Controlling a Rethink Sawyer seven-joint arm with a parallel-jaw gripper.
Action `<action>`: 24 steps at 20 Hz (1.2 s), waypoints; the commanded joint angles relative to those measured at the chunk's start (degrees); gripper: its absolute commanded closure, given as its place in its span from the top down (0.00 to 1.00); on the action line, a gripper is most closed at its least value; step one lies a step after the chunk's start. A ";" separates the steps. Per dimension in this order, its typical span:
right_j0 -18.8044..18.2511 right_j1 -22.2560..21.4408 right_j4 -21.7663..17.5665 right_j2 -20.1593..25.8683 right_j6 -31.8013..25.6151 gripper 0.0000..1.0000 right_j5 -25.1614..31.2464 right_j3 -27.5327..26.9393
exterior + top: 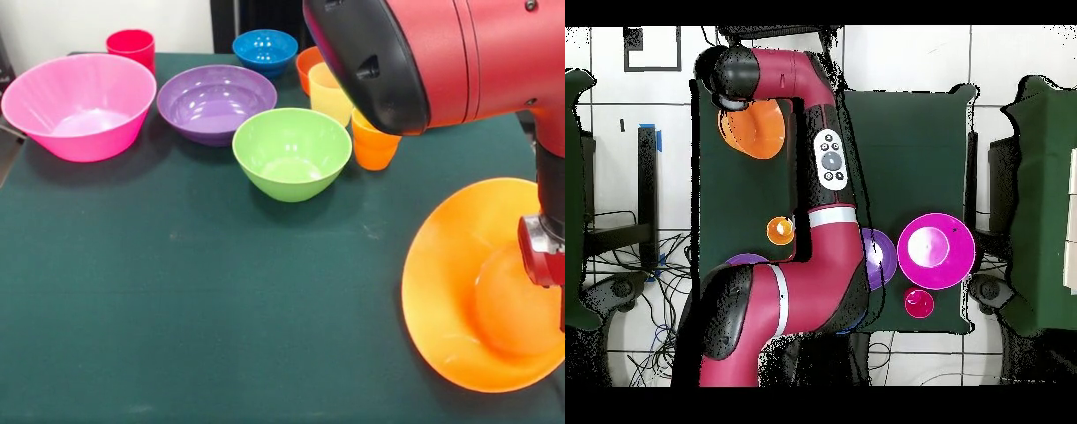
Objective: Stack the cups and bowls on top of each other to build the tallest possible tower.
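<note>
At the lower right of the front view, the big orange bowl [481, 287] is being held tilted on its side, its opening turned toward the camera and its far edge hidden behind the gripper [549, 256]; only a red part of the gripper is showing at the right edge, so how far it is opened cannot be told, but the bowl is actually being gripped. The green table [177, 291] is being left bare across the lower left.

Along the top of the same view, everything else is being kept single. The big pink bowl [79, 104] is sitting at the upper left with the red cup [131, 46] just behind it; one purple bowl [216, 102] is standing beside it, the green bowl [291, 152] just in front, the small blue bowl [265, 50] behind. The pale yellow cup [328, 93], the orange cup [372, 146] and a sliver of the orange-red cup [307, 64] are being partly covered by the arm [424, 53].

In the overhead view a second purple bowl [745, 262] is being glimpsed beside the arm, at the lower left.

No tower is being built yet, judging by this: nothing is resting on anything else, and nearly the whole stacking appears to be left.
</note>
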 commanded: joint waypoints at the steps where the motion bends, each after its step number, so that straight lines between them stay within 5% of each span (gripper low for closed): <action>1: -0.15 1.87 -3.45 -2.65 -7.48 0.00 6.03 4.98; 6: 0.01 -2.13 1.81 -4.96 3.65 0.00 16.45 12.03; 8: -0.37 -3.76 3.86 -5.15 5.30 0.00 16.31 15.59; 13: -2.39 -9.11 16.29 -3.74 16.69 0.00 18.75 30.63; 16: -3.25 -12.24 22.84 -2.47 19.66 0.00 16.32 38.48; 20: -6.06 -15.89 30.84 1.71 19.41 0.00 0.47 50.19; 24: -5.74 -19.11 33.38 1.25 18.18 0.00 -3.91 54.62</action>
